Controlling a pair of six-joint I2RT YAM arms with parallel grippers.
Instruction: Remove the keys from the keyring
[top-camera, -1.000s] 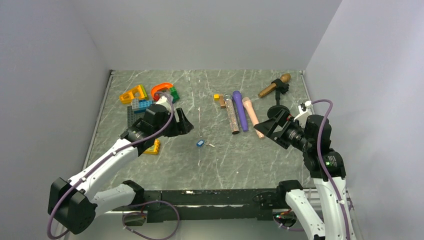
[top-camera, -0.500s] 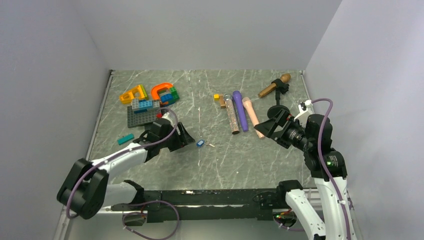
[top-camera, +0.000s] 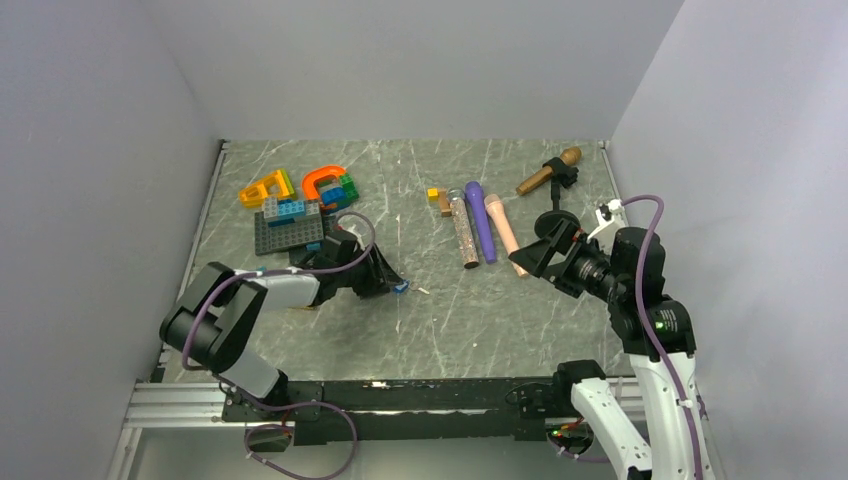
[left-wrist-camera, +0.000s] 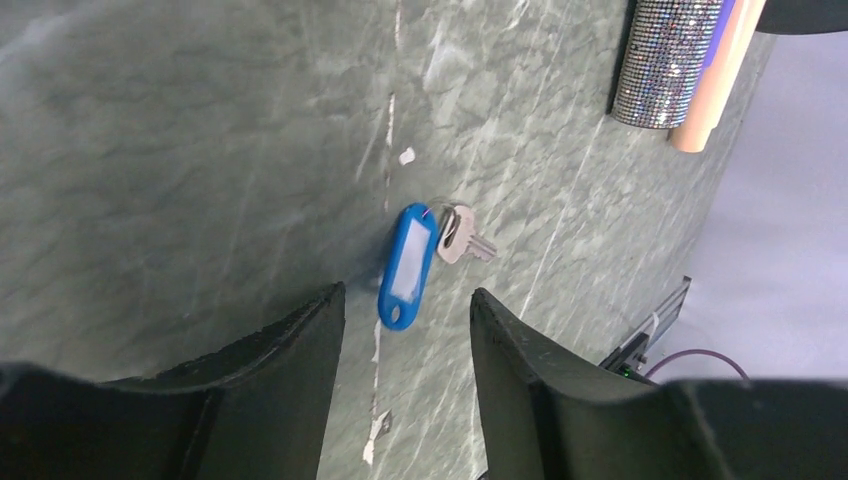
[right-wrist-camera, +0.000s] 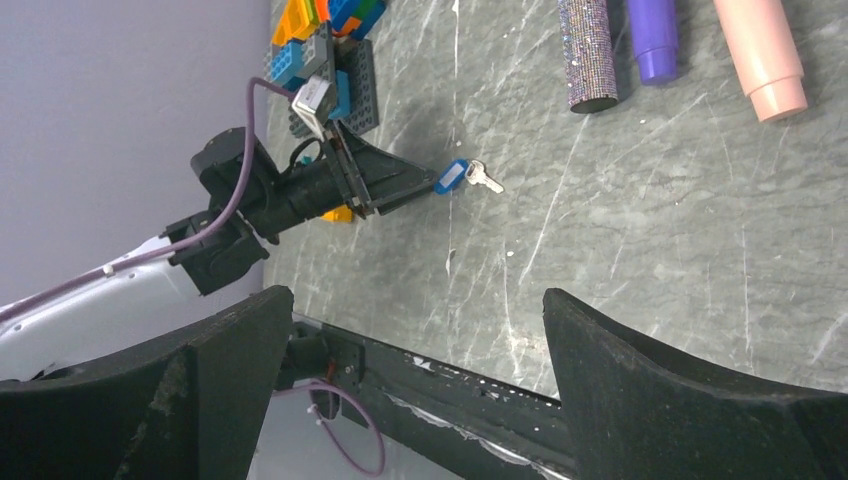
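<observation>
The keyring (left-wrist-camera: 407, 262) is a small bright-blue oval tag with a white label, lying flat on the green marble table. A silver key (left-wrist-camera: 463, 238) hangs on its far end. It also shows in the top view (top-camera: 402, 286) and in the right wrist view (right-wrist-camera: 452, 177). My left gripper (left-wrist-camera: 407, 295) is open and low over the table, with the tag's near end between its fingertips (left-wrist-camera: 330, 300), touching neither. In the top view the left gripper (top-camera: 392, 283) meets the tag. My right gripper (top-camera: 528, 256) is open and empty, held above the table's right side, well apart from the keyring.
Glitter (top-camera: 463, 232), purple (top-camera: 481, 220) and pink (top-camera: 503, 232) microphones lie side by side at mid-right. A gold microphone (top-camera: 548, 172) sits on a stand at the back right. A pile of toy bricks on a grey plate (top-camera: 288, 225) lies at the back left.
My left arm has swung down and to the right, and its open gripper has reached the blue tag. The right arm has barely moved.
</observation>
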